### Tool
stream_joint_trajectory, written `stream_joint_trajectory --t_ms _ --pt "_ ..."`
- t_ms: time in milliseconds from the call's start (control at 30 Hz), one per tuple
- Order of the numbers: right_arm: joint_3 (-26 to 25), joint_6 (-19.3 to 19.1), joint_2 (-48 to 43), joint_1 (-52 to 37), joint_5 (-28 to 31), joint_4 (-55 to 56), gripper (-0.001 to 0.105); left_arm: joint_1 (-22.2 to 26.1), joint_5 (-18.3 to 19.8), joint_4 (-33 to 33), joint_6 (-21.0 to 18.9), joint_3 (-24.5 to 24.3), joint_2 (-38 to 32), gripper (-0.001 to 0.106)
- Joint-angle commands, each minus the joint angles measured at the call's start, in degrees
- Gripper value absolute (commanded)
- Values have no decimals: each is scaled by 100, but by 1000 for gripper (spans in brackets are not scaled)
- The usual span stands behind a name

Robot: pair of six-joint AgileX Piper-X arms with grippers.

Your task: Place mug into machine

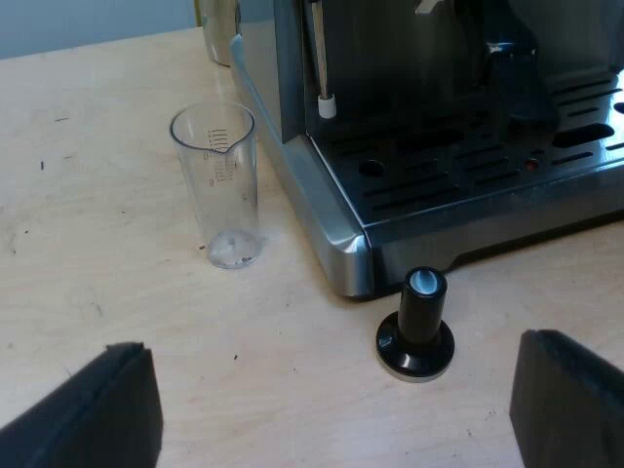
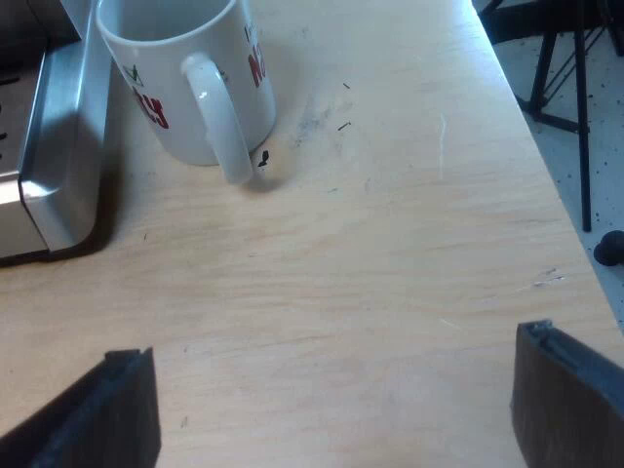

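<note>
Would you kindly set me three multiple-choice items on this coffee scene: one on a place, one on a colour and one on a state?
1. Where does the mug stand?
A. On the table beside the espresso machine
B. On the machine's drip tray
C. Upturned on the bean hopper

2. What colour is the tamper's knob?
A. Blue
B. Black
C. Red

3. How is the right gripper?
A. Shut on the mug
B. Open, holding nothing
C. Shut on the tamper

Answers: 1 A, its base rests on wood by the machine's metal corner; 2 B, the knob is black; 3 B, its jaws stand wide apart over bare table.
</note>
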Motion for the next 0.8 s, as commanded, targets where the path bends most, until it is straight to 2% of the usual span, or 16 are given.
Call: stream_joint_trajectory --t_ms 33,100,333,533,600,667,800 --pt "-21 -14 -232 -4 -30 -27 78 -24 53 -67 -12 -10 -213 79" --pt "-21 131 -232 -4 -30 -38 78 -24 102 -67 -23 -10 -213 79" --pt "-56 105 -232 -4 -51 -41 78 -24 75 -67 -318 -10 -129 79" --pt "-175 94 -232 -4 -193 -31 78 -321 74 -67 -316 -43 8 79" --pt "-263 83 -161 -4 -253 11 78 -617 74 -138 -316 -201 238 79" --pt "-446 83 73 -4 -563 183 78 -744 74 -272 -316 -323 390 79" --pt "-733 73 463 -4 -788 462 78 -984 74 -497 -316 -558 684 79"
